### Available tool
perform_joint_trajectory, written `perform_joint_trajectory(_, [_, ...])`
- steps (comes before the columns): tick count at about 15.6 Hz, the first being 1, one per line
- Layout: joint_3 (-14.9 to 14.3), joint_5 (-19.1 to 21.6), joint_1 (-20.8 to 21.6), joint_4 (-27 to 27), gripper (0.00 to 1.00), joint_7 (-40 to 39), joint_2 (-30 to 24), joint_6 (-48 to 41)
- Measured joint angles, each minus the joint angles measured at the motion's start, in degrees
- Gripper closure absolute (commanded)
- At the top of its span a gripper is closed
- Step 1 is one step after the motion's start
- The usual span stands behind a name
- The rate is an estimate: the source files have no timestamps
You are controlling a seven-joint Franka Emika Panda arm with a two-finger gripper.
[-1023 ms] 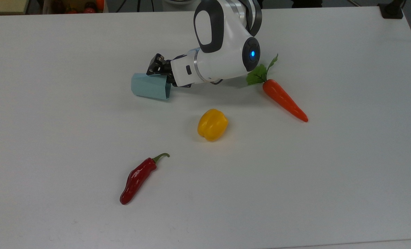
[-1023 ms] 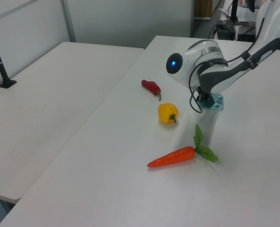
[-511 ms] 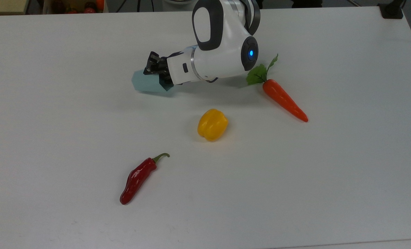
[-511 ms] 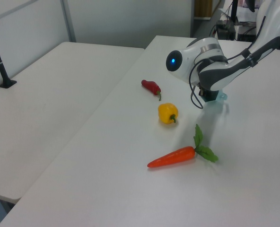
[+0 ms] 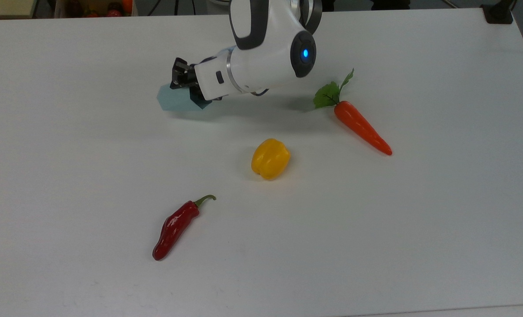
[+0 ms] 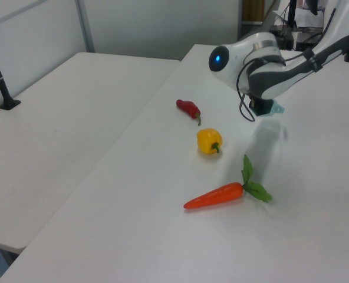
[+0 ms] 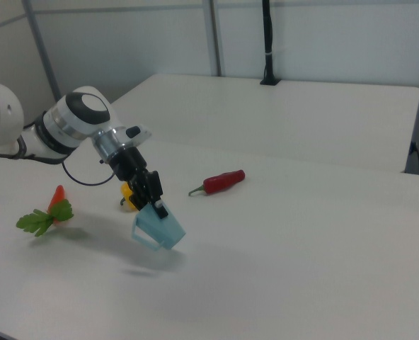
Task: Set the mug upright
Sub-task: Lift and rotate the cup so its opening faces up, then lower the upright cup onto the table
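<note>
The pale blue-green faceted mug [image 5: 172,100] hangs tilted in the air at the end of my gripper [image 5: 185,87], which is shut on its rim. In the right view the mug [image 7: 160,228] is clear of the white table [image 7: 301,241], its shadow lying on the surface below it, and the gripper [image 7: 156,206] reaches down into its upper edge. In the left view a small part of the mug [image 6: 276,109] pokes out behind the wrist. The mug's open end faces the arm; its narrower base points toward the top view's left.
A yellow pepper [image 5: 270,158] lies mid-table. A red chili [image 5: 176,226] lies nearer the top view's bottom left, and an orange carrot with green leaves [image 5: 361,127] lies to the top view's right. The arm's white wrist [image 5: 261,53] overhangs the table's far side.
The gripper has risen and shifted toward the top view's upper left, carrying the mug off the table. The mug has turned, showing more of its open end in the top view.
</note>
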Motion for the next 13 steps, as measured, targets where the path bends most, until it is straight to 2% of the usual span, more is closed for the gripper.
perform_joint_trajectory(3, [0.00,6.03,-1.32,0.74,0.97,-5.32,-3.52,0.01])
perform_joint_trajectory(7, [0.01,18.44,-3.91,1.23,0.96,-15.47,-7.19,3.87])
perform_joint_trajectory(10, [0.00,27.36,-5.86,0.56,0.93,-21.91,-7.01,10.72])
perform_joint_trajectory(13, [0.00,32.31,-7.27,-1.31,0.91,-29.35,-5.77,15.19])
